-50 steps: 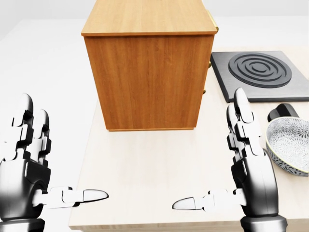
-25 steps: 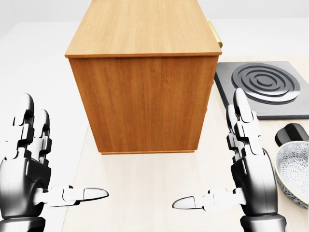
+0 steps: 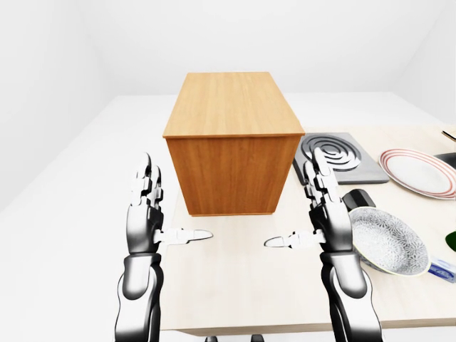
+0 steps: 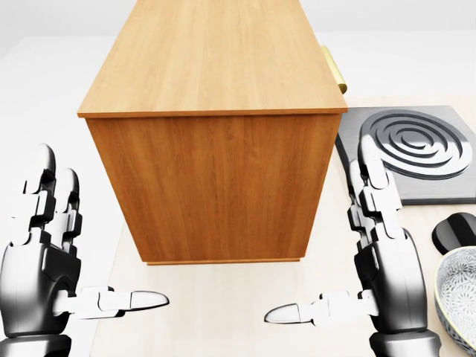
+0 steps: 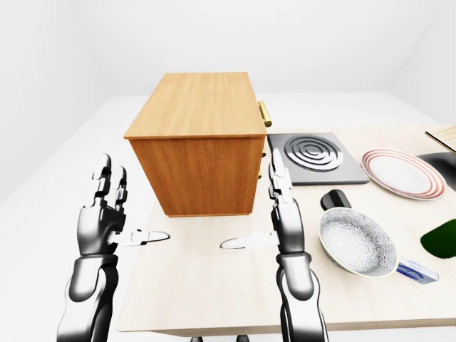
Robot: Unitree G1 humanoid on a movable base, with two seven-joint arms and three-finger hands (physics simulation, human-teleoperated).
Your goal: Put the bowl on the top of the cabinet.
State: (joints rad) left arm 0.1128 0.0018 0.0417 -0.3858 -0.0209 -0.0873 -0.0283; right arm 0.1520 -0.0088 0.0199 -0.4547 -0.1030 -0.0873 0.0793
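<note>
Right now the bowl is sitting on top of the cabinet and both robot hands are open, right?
Not quite. The bowl is on the table, to the right of the cabinet, whose top is bare. The right-eye view shows it. Both the left robot hand and right robot hand are open.

Patterned grey bowl [image 5: 357, 242] upright on table, right of wooden cabinet [image 5: 197, 146], well apart

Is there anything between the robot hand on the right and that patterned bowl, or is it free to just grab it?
Nothing visible stands between them. The bowl sits on the table just right of the open right robot hand, apart from it. A small black thing lies above the bowl in the right-eye view, off the direct line.
</note>
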